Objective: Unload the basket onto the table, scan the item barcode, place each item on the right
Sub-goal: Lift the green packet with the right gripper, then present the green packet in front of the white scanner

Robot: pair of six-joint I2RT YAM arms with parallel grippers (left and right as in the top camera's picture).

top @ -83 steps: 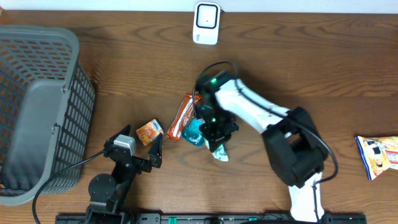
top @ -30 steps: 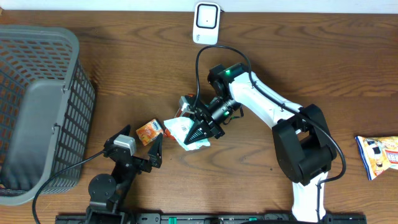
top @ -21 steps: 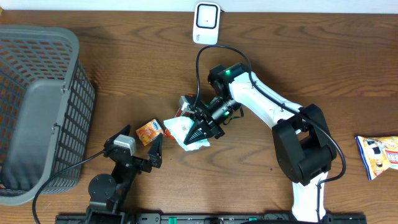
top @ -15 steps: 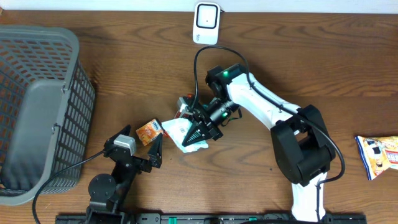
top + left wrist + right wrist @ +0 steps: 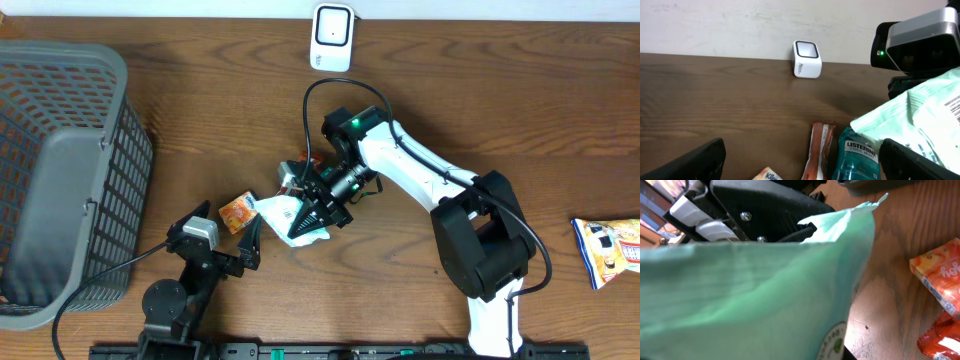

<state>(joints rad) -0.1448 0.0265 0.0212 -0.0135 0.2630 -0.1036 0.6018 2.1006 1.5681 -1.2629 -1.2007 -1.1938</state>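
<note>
Right end effector (image 5: 305, 212) clenched on pale green packet (image 5: 283, 211) at frame centre, scanner (image 5: 331, 37) well apart at top centre of desk (image 5: 520, 110), left end effector (image 5: 230, 225) released, lower left

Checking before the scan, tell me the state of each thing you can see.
right gripper: jaws shut on green pouch
green pouch: gripped, lifted
left gripper: jaws open, empty
scanner: upright
mouthwash bottle: lying down
red wrapper: lying flat
orange packet: lying flat
snack bag: lying flat
basket: open side up
</note>
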